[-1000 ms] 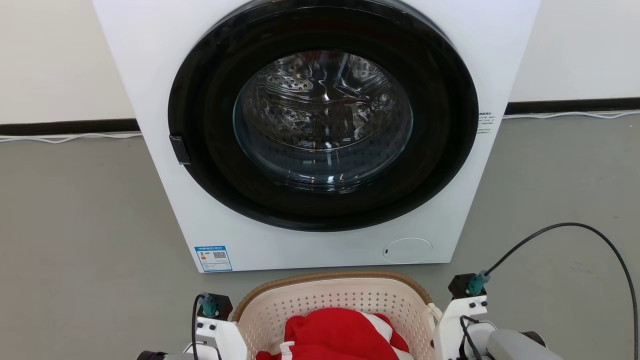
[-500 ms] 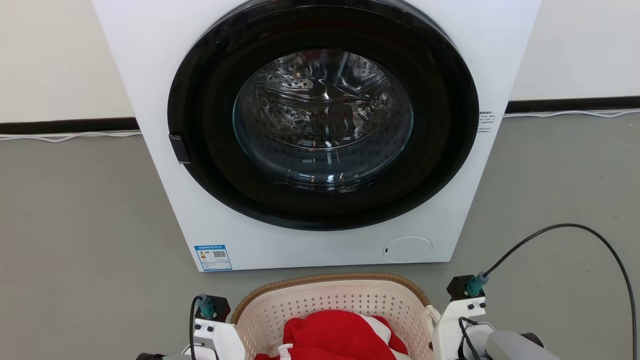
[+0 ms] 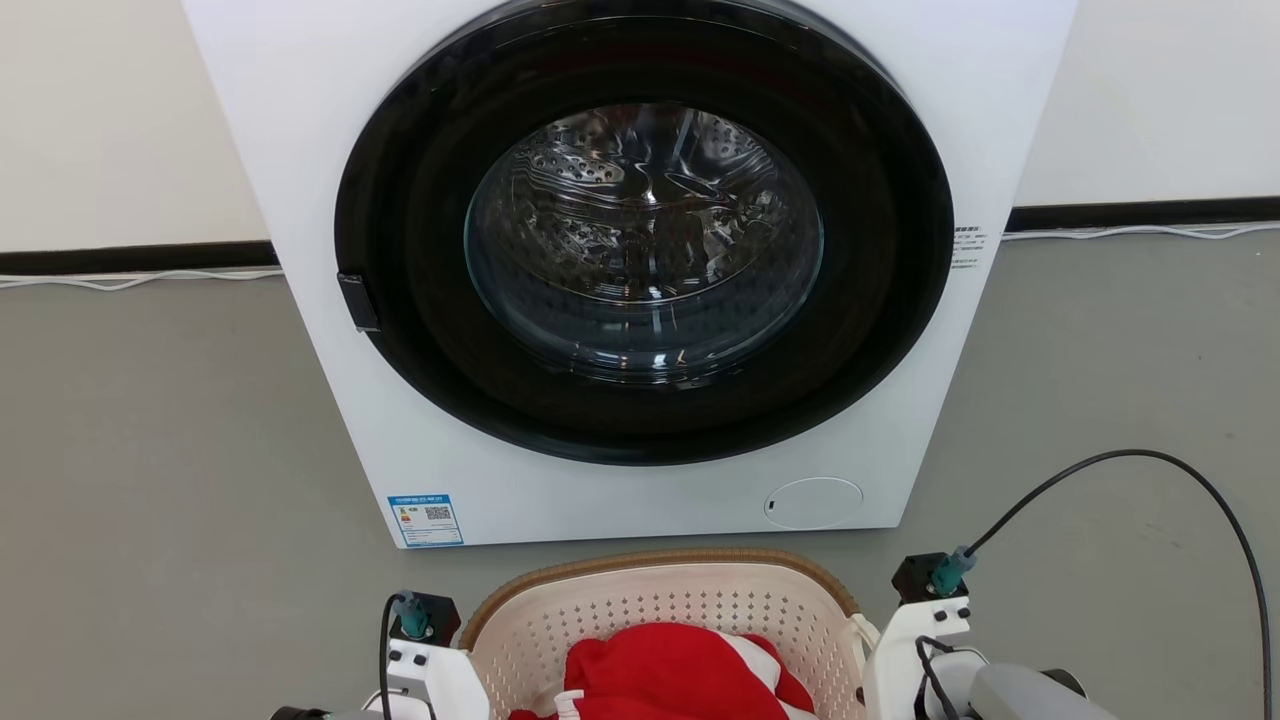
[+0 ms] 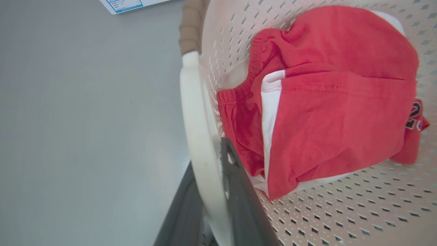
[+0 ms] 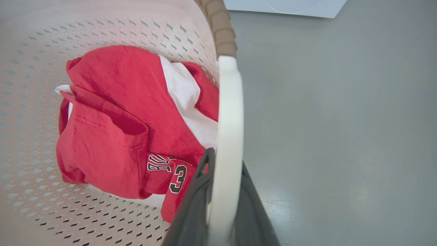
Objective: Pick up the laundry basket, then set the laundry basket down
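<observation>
Where the grey floor (image 3: pixel 150 450) runs up to the wall, a white washing machine (image 3: pixel 640 480) stands with its round dark door shut. Just in front of it, between the robot's two wrists, is the laundry basket (image 3: pixel 660 600); whether it touches the floor cannot be told. A red and white garment (image 3: pixel 680 665) lies bunched inside. The left gripper (image 4: pixel 209 164) is closed on the left loop handle (image 4: pixel 193 102), one finger on each side; the right gripper (image 5: pixel 226 160) clamps the right loop handle (image 5: pixel 229 102) likewise.
</observation>
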Tool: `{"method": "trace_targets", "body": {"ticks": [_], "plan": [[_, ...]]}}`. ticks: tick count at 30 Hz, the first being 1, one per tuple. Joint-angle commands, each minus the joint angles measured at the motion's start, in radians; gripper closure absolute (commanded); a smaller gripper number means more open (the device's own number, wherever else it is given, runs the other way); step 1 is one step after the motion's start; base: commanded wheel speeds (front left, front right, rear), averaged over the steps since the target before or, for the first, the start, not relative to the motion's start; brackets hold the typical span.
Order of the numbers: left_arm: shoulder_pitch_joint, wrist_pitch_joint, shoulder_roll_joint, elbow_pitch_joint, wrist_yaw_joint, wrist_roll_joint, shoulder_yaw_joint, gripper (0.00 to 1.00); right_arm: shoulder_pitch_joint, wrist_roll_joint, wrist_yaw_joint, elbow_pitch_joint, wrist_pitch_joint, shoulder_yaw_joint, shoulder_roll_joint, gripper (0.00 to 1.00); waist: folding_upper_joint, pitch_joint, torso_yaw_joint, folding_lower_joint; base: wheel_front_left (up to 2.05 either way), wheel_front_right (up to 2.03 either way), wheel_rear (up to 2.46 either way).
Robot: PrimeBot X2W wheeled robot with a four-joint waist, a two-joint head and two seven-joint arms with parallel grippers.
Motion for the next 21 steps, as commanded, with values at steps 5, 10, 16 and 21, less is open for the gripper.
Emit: {"method": "trace_targets", "body": {"ticks": [5,10,16,21], "plan": [[-0.066,-0.018,0.026,-0.008,-0.006,-0.013,0.006,1.0,-0.026,0.017,0.008,-0.021,-0.017,0.024,0.005,1.0,0.0,0.001,0.0,0.0,0.0,0.0,0.0],[-0.069,-0.021,0.027,-0.005,-0.006,-0.022,-0.005,1.0,-0.031,0.026,0.008,-0.026,-0.025,0.037,0.006,1.0,0.0,0.008,-0.002,0.0,0.0,0.0,0.0],[-0.081,-0.034,0.03,-0.001,-0.006,-0.03,-0.015,1.0,-0.044,0.033,0.008,-0.038,-0.047,0.055,0.007,1.0,0.0,0.04,-0.005,0.0,0.0,0.0,0.0],[-0.098,-0.058,0.031,0.003,-0.006,-0.032,-0.02,1.0,-0.058,0.03,0.008,-0.049,-0.089,0.075,0.004,1.0,0.0,0.087,-0.007,0.0,0.0,0.0,0.0]]}}
